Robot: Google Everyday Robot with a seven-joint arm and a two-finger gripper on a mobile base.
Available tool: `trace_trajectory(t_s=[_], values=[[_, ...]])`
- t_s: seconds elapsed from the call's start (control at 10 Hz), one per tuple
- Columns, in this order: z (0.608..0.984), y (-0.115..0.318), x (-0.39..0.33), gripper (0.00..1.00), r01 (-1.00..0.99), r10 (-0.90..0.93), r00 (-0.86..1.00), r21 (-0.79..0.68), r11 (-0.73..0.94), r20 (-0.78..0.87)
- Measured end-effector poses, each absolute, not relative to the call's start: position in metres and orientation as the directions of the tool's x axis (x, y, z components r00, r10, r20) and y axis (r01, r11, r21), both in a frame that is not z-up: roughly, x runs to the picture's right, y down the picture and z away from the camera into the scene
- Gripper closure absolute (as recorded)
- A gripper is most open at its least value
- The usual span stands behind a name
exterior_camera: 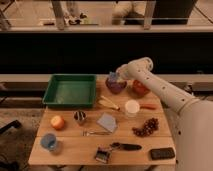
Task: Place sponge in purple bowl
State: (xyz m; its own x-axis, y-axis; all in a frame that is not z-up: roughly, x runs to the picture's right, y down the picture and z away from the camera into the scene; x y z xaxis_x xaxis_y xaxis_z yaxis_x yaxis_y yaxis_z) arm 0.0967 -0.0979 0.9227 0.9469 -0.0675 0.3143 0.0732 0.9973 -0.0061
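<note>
The purple bowl (116, 86) stands at the back middle of the wooden table (70, 152), between the green tray and the red-orange bowl. My gripper (113, 77) reaches in from the right and hangs just over the bowl's mouth. It is shut on the small light-blue sponge (112, 78), which sits at the bowl's rim level, over its left half. The gripper hides the inside of the bowl.
The green tray (70, 90) is left of the bowl and the red-orange bowl (140, 89) is right of it. In front are yellow sticks (109, 103), a white cup (132, 107), a grey-blue sheet (107, 121), a blue cup (48, 141), an orange (57, 122) and grapes (145, 127).
</note>
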Motion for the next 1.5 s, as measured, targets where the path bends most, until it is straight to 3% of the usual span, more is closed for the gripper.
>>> trace_trajectory(t_s=[0.2, 0.4, 1.0, 1.1, 1.5], values=[[0.923, -0.096, 0.098, 1.00, 0.079, -0.076, 0.945, 0.004, 0.997, 0.318], [0.925, -0.094, 0.096, 0.92, 0.086, -0.084, 0.943, 0.007, 0.996, 0.323], [0.928, -0.090, 0.086, 0.28, 0.119, -0.117, 0.930, 0.015, 0.993, 0.349], [0.929, -0.090, 0.084, 0.22, 0.122, -0.121, 0.928, 0.019, 0.992, 0.351], [0.930, -0.090, 0.082, 0.20, 0.125, -0.128, 0.928, 0.031, 0.992, 0.351]])
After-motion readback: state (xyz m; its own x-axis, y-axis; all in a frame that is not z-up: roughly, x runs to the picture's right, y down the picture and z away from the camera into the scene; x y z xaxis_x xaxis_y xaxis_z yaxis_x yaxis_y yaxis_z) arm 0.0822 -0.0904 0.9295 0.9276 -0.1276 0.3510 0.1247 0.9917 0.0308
